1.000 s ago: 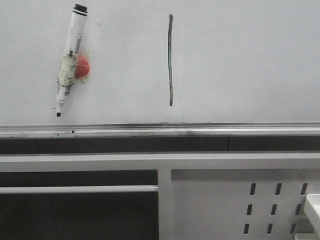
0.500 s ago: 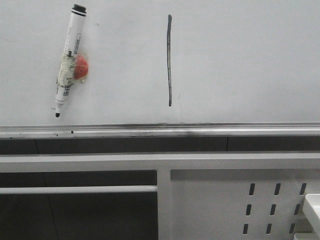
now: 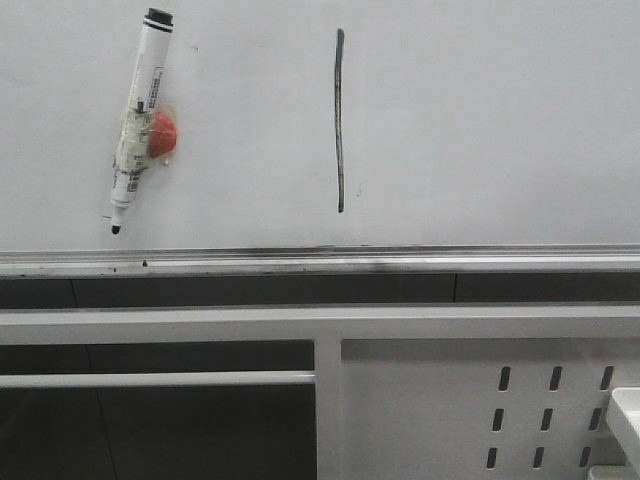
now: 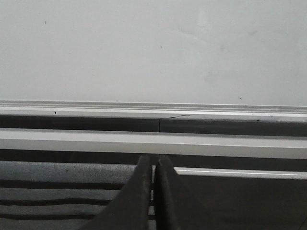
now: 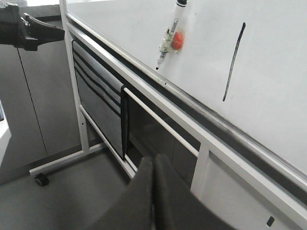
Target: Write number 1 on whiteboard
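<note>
While the left claw (image 4: 153, 191) and the right claw (image 5: 152, 191) both sit closed and empty, well back from the large glossy white whiteboard (image 3: 480, 130), the thin dark number 1 (image 3: 340, 120) stands nearly upright mid-board, a white black-capped marker pen (image 3: 138, 120) stuck to its left, above the silver metal ledge (image 3: 400, 262).

One marker pen (image 3: 138, 120), one stroke (image 3: 340, 120), apparently.

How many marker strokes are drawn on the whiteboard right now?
1. The number 1 is a single dark, near-vertical stroke on the whiteboard, to the right of the marker pen stuck to the board, above the silver ledge. Only tiny specks otherwise.
</note>
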Available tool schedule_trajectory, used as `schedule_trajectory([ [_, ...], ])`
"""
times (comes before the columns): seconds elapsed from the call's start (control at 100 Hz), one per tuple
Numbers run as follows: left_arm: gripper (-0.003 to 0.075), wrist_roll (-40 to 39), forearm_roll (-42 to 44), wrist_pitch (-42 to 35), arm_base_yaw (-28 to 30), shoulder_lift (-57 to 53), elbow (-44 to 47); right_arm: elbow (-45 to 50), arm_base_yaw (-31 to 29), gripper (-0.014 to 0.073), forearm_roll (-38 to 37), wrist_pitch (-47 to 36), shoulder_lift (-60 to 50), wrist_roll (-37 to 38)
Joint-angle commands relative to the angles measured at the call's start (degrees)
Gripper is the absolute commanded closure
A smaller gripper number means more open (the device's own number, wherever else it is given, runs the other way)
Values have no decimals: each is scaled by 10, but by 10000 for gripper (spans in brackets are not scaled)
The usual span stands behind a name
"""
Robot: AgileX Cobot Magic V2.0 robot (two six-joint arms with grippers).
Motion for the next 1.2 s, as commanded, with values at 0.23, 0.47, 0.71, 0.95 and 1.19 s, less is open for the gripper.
schedule_trajectory([
  [0.23, 740, -6, -4, -31, 1, -12, 21, -13, -4, 663, 4, -40, 5, -1],
  [0.47, 740, -6, -4, -31, 1, -12, 21, 14, -4, 663, -10, -93, 4, -1],
  [0.71, 740, -6, -4, -31, 1, -12, 21, 158, -18, 663, -23, -363, -26, 88],
  [0.95, 740, -6, -4, -33, 2, -12, 21, 159, -192, 663, -141, -310, -75, 203],
  [1.19, 740, -6, -5, -33, 2, -12, 21, 159, -446, 663, -161, -180, -75, 221],
])
